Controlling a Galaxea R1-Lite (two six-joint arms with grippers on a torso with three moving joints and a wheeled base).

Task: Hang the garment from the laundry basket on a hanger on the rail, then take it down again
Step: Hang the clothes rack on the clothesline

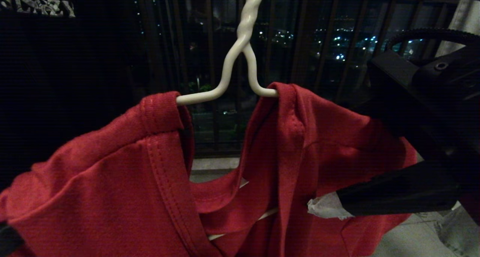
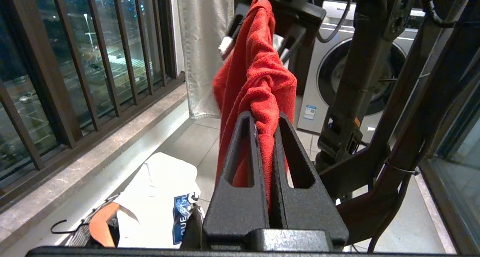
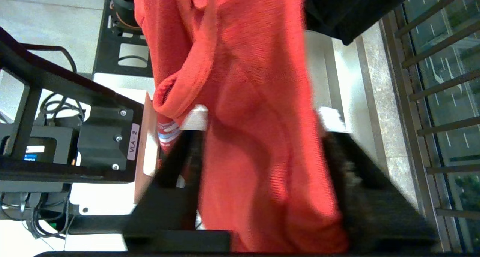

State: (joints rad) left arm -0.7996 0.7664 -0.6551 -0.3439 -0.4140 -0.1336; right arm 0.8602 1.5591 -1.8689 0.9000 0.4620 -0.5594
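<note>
While the red shirt drapes over the white wire hanger, its collar spread across both hanger shoulders, the two grippers work on it from either side. The left gripper is clenched on a bunched fold of the shirt, cloth pinched tight between its black fingers. The right gripper straddles a hanging stretch of the shirt with its jaws partly apart; cloth runs down between the fingers, but whether they press it I cannot tell. In the head view one right finger, white-taped at the tip, lies against the shirt's right side. The hanger's twisted neck runs up out of the head view. Below, by the dark window bars, a white shirt and a wooden hanger lie low near the floor, and a washing machine stands behind
</note>
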